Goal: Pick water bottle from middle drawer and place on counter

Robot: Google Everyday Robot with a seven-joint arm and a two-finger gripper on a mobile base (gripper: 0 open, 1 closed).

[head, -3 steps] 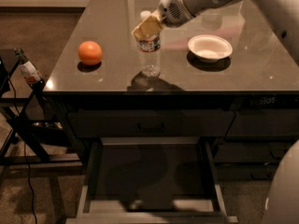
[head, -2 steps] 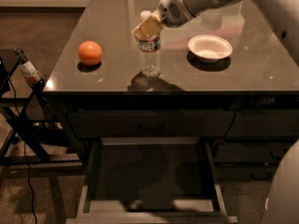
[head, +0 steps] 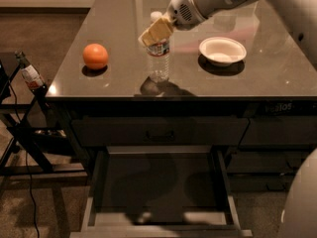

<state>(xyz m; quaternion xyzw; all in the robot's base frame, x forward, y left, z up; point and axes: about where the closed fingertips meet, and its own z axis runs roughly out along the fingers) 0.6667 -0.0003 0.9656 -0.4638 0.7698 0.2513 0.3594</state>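
Note:
The water bottle stands upright on the counter, near its front edge, between the orange and the bowl. Its white cap shows just above my fingers. My gripper reaches in from the upper right and is shut on the water bottle's shoulder, its pale fingers across the neck. The middle drawer is pulled open below the counter. Its dark floor holds nothing I can see.
An orange sits on the counter's left side and a white bowl on the right. A shut drawer front with a small bar handle is above the open drawer. A brown bottle stands on a black stand at left.

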